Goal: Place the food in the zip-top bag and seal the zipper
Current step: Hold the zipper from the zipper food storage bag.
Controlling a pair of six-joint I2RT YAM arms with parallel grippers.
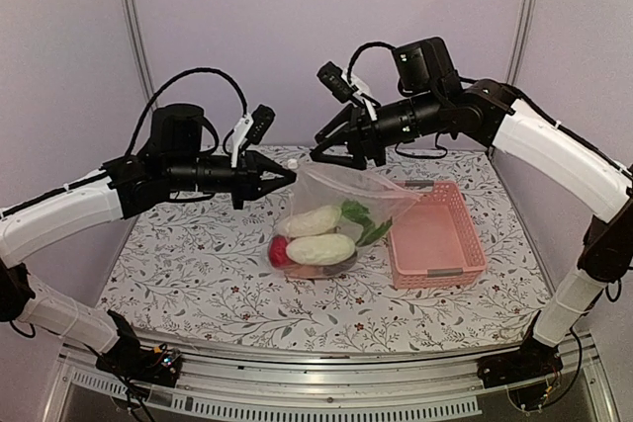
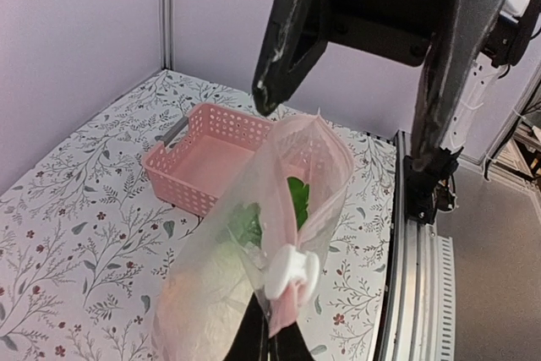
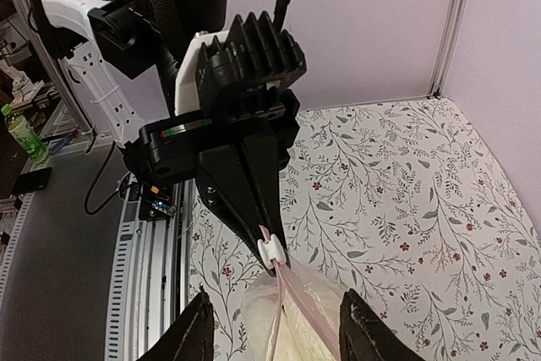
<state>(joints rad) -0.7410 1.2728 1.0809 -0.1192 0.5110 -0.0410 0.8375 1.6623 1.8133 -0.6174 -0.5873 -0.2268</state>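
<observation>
The clear zip-top bag (image 1: 341, 207) hangs above the table with food in it: two white oblong pieces (image 1: 321, 249), a red piece (image 1: 280, 251) and green leaves (image 1: 361, 216). My left gripper (image 1: 290, 176) is shut on the bag's zipper end, just behind the white slider (image 2: 292, 272); its fingers (image 2: 254, 340) show at the bottom of the left wrist view. My right gripper (image 1: 321, 148) is open and empty, its fingers (image 3: 190, 336) above the pinkish zipper (image 3: 296, 306) near the slider (image 3: 272, 250) without touching it. The bag's mouth looks partly open.
An empty pink lattice basket (image 1: 435, 234) stands right of the bag, also seen in the left wrist view (image 2: 211, 154). The floral table cover (image 1: 198, 264) runs to purple walls at back and sides. The metal rail (image 2: 418, 285) marks the near edge.
</observation>
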